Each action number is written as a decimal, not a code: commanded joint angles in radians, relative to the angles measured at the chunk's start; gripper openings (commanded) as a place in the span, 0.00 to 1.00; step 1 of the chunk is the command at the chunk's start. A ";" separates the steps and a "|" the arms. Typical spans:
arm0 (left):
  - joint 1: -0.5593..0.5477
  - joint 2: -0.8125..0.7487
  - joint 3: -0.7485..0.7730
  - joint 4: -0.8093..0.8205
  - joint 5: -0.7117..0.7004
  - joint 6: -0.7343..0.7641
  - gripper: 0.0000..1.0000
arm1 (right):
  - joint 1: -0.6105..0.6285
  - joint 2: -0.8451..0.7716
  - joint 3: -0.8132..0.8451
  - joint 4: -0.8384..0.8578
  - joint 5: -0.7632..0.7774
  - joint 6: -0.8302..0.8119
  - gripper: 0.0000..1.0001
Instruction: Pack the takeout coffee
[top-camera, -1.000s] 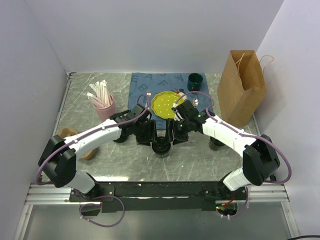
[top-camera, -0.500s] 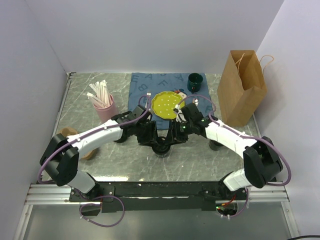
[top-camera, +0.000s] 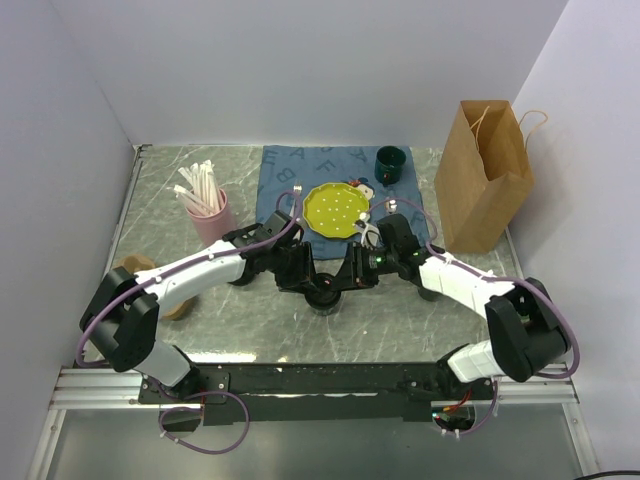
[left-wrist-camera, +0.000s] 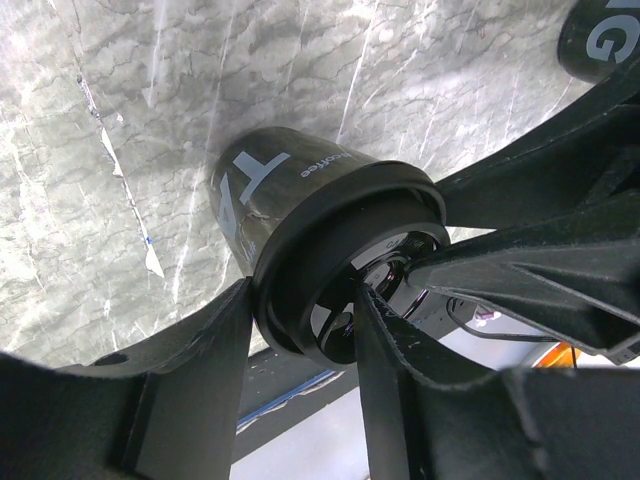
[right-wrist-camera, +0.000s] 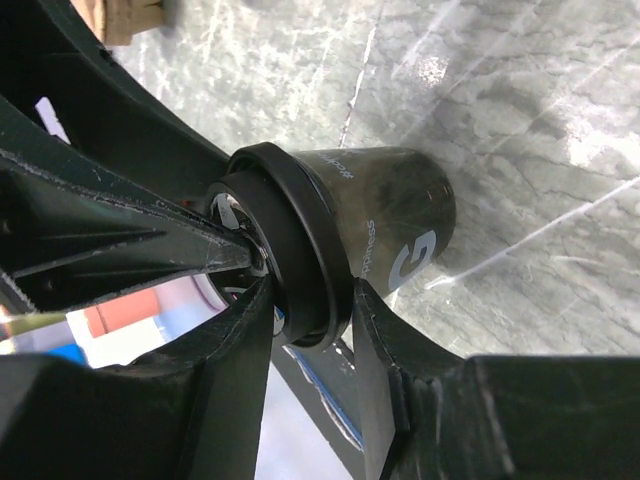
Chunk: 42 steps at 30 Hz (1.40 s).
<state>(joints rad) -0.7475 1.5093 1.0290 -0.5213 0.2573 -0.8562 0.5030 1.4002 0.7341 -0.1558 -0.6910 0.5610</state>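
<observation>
The takeout coffee (top-camera: 325, 296), a small black cup with a round black lid, stands on the marble table between both arms. My left gripper (top-camera: 306, 277) is part open at it: in the left wrist view (left-wrist-camera: 300, 350) its fingers sit around the lid (left-wrist-camera: 345, 255) rim. My right gripper (top-camera: 350, 276) comes in from the right. In the right wrist view (right-wrist-camera: 310, 340) its fingers clamp across the lid rim (right-wrist-camera: 300, 250), one on the lid's top and one on the cup wall (right-wrist-camera: 395, 225). Both arms hide part of the cup from above.
A brown paper bag (top-camera: 483, 180) stands open at the back right. A dark green mug (top-camera: 390, 163) and a yellow plate (top-camera: 335, 208) sit on a blue cloth (top-camera: 285, 175). A pink cup of white straws (top-camera: 208, 212) is back left. A tan object (top-camera: 140, 268) lies at the left edge.
My right gripper has stayed at the cup's lid. My left gripper has stayed at the cup.
</observation>
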 joint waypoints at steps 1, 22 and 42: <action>-0.007 0.089 -0.049 -0.109 -0.119 0.002 0.46 | -0.017 0.100 -0.110 0.004 0.064 -0.047 0.41; -0.007 0.120 0.049 -0.190 -0.210 0.040 0.46 | -0.104 0.118 0.224 -0.255 -0.215 -0.243 0.57; -0.007 0.172 0.059 -0.198 -0.211 0.037 0.46 | -0.118 0.272 0.233 -0.179 -0.243 -0.227 0.44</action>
<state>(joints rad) -0.7563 1.6020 1.1660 -0.6144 0.2123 -0.8528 0.3943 1.6585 1.0313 -0.4648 -0.8997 0.2794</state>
